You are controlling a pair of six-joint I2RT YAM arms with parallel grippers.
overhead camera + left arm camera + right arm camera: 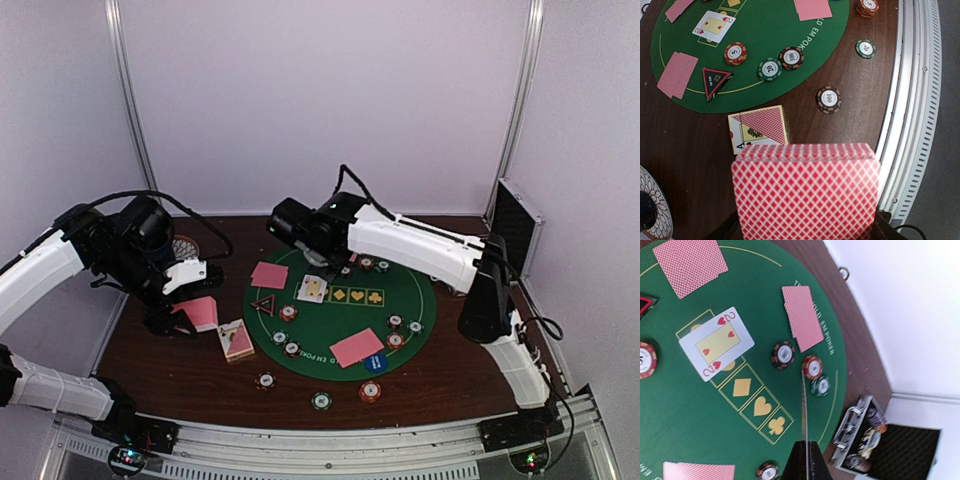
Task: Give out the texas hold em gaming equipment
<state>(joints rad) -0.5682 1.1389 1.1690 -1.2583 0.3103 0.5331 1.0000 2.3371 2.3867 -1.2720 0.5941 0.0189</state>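
My left gripper (182, 318) is shut on a thick deck of pink-backed cards (805, 195), held above the brown table left of the green mat (330, 325). My right gripper (318, 262) hovers over the mat's far side, shut on a single card seen edge-on (803, 410). A two of hearts (716, 344) lies face up on the mat. Face-down cards lie at the mat's far left (268, 274) and near right (357, 347). Several striped chips sit on the mat and table, such as one by the held card's tip (812, 367) and one on the wood (829, 100).
A yellow card box (758, 129) lies on the table just right of the deck. A triangular dealer button (715, 81) sits on the mat's left. The open metal case (860, 440) stands at the far right. A patterned round dish (652, 210) is at far left. The table's metal rail (912, 110) runs along the front.
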